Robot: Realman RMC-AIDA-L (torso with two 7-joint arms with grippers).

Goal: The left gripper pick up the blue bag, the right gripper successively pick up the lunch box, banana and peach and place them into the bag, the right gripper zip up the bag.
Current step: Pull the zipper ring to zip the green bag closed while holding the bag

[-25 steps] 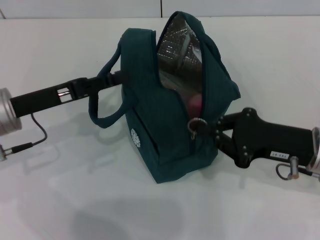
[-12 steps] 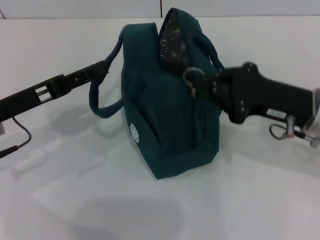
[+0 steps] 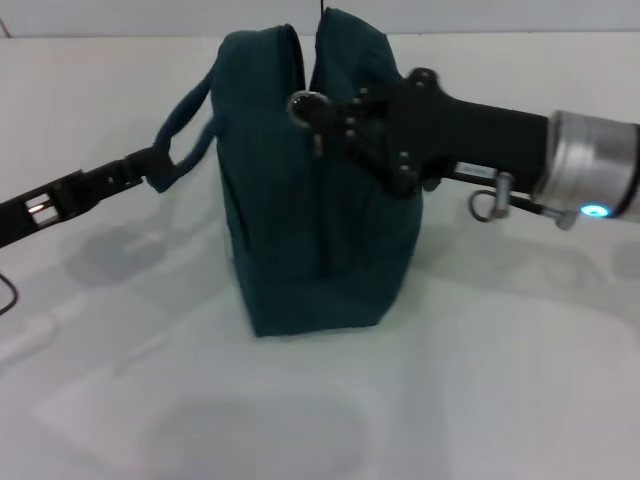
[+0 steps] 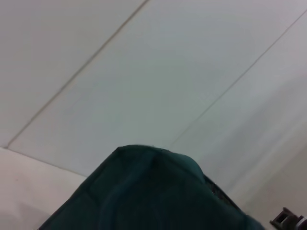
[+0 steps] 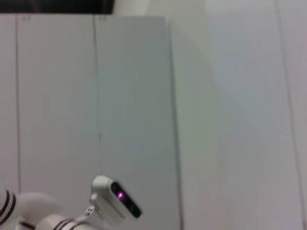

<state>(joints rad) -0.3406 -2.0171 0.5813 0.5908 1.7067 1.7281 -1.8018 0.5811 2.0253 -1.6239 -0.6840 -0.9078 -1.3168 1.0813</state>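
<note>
Zipping nears its end — right gripper (image 3: 322,108) pinches the ring pull (image 3: 302,103); left gripper (image 3: 150,167) hooks the handle (image 3: 185,125), bracing the bag (image 3: 320,200) — pull steadily along the zipper line.

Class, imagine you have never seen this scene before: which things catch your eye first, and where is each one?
The blue bag stands upright in the middle of the white table, its zipper nearly shut. The right gripper reaches in from the right to the metal ring pull near the bag's top. The left gripper comes in low from the left and hooks a loop handle.
</note>
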